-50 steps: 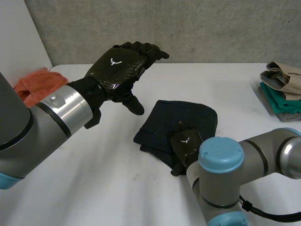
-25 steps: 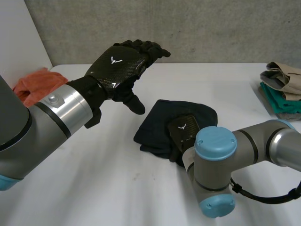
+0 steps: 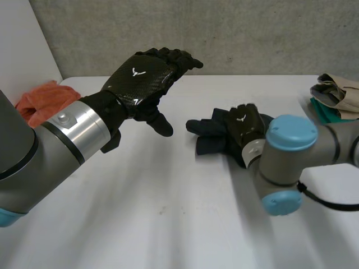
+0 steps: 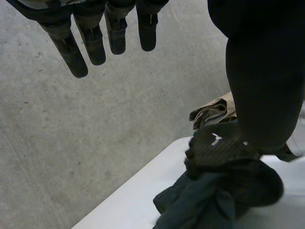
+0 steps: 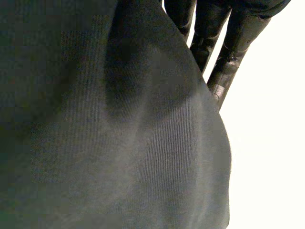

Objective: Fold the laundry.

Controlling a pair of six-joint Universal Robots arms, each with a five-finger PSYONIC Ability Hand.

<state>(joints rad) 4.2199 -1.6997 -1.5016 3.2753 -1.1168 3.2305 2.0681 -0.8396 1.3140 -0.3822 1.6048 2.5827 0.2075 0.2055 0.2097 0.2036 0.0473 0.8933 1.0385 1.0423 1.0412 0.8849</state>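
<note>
The right hand (image 3: 242, 126) seems to grip the dark cloth (image 3: 210, 147), bunched against its palm above the middle of the table (image 3: 168, 213). The left hand (image 3: 143, 78) hovers wide open, holding nothing. I'd guess the cloth is headed for the folded pile (image 3: 336, 103); next it needs laying flat.

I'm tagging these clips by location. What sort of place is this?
Probably a robotics lab or test cell, not a home: bare concrete wall, plain white table, and laundry staged at its ends, a folded stack and an orange cloth.
</note>
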